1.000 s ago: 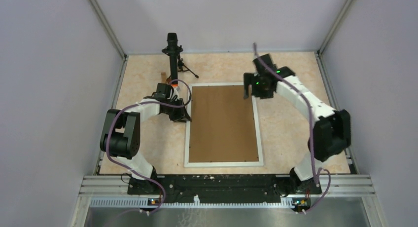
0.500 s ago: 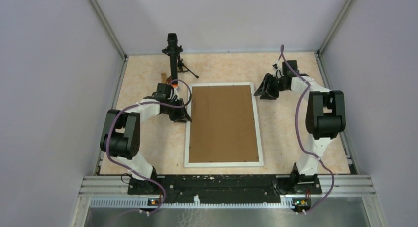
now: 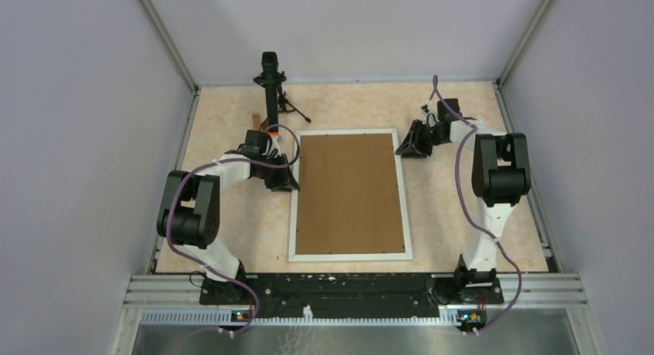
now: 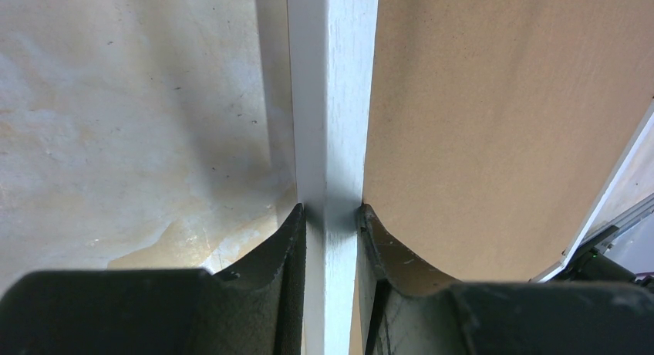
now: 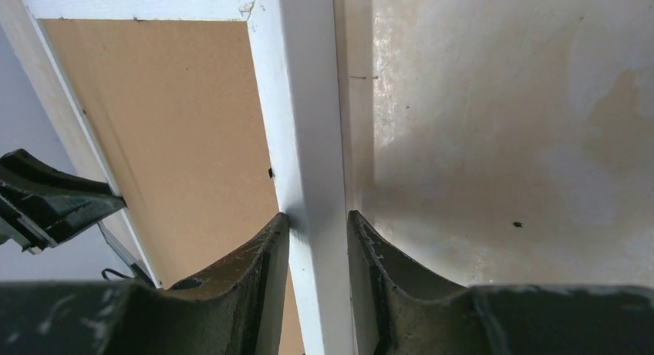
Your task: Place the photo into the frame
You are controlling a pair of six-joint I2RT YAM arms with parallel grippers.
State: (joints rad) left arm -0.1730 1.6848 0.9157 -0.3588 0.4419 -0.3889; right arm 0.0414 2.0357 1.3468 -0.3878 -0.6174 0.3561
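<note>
Grey walls [image 3: 77, 139] enclose the mottled beige table [image 3: 347, 104] bearing the frame [image 3: 349, 255].

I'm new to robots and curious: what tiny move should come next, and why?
Probably lift both sides together: the left gripper and right gripper each pinch a side rail of the frame, which lies flat with its brown backing showing.

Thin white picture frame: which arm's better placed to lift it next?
Left, narrowly. The left gripper clamps the left rail of the thin white rectangular picture frame, both fingers touching. The right gripper straddles the opposite rail near its far corner, contact less certain.
</note>
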